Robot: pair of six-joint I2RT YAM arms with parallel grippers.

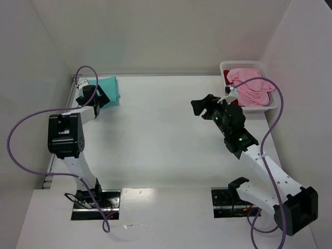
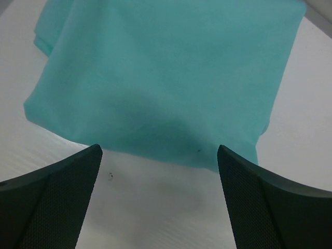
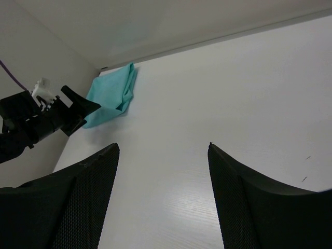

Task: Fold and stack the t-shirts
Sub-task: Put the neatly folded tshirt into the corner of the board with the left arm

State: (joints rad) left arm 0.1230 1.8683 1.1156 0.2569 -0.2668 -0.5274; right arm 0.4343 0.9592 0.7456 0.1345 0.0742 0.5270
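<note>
A folded teal t-shirt (image 1: 110,88) lies at the far left of the table, and in the left wrist view the same teal t-shirt (image 2: 166,72) fills the upper part. My left gripper (image 1: 104,98) hovers at the shirt's near edge, open, its fingers (image 2: 57,197) astride bare table. A light pink t-shirt (image 1: 252,89) lies crumpled in the white basket (image 1: 244,64) at the far right, with a bit of dark red t-shirt (image 1: 230,79) under it. My right gripper (image 1: 201,104) hangs left of the basket, open and empty, above bare table (image 3: 162,146).
White walls close in the table on the left, back and right. A purple cable (image 1: 21,129) loops out from each arm. The right wrist view shows the teal t-shirt (image 3: 111,91) and the left gripper (image 3: 78,111) far across the table.
</note>
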